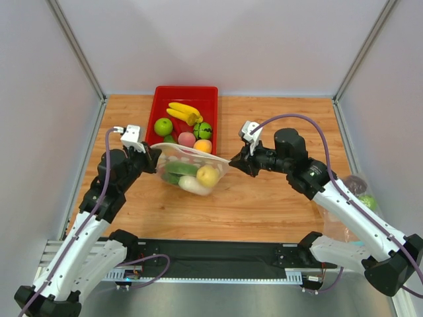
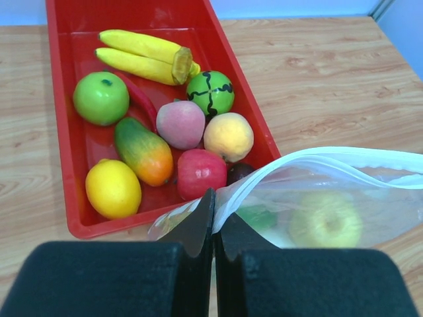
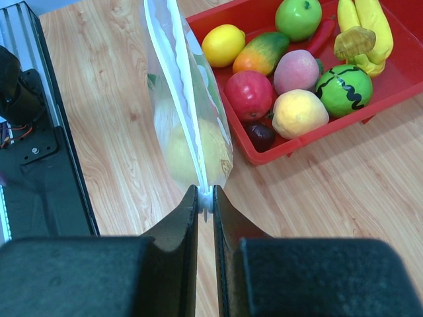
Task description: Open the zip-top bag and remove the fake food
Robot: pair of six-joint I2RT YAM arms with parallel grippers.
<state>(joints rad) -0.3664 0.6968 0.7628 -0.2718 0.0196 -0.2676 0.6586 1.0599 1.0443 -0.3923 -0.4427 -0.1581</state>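
The zip-top bag (image 1: 188, 165) hangs stretched between both grippers above the table, just in front of the red tray (image 1: 158, 102). My left gripper (image 1: 154, 160) is shut on the bag's left top corner (image 2: 225, 198). My right gripper (image 1: 232, 161) is shut on the white zipper end (image 3: 205, 196) at the bag's right corner. Inside the bag lie a dark green cucumber (image 1: 180, 169), a long white vegetable (image 1: 193, 185) and a pale yellow fruit (image 1: 207, 175), which also shows in the left wrist view (image 2: 325, 221). The bag's mouth gapes slightly in the left wrist view.
The red tray holds bananas (image 1: 185, 113), a green apple (image 1: 163, 126), a watermelon ball (image 1: 203, 130), a peach, a lemon (image 2: 113, 188) and other toy fruit. A plain clear bag with pieces (image 1: 360, 191) lies at the right table edge. A black rail runs along the near edge.
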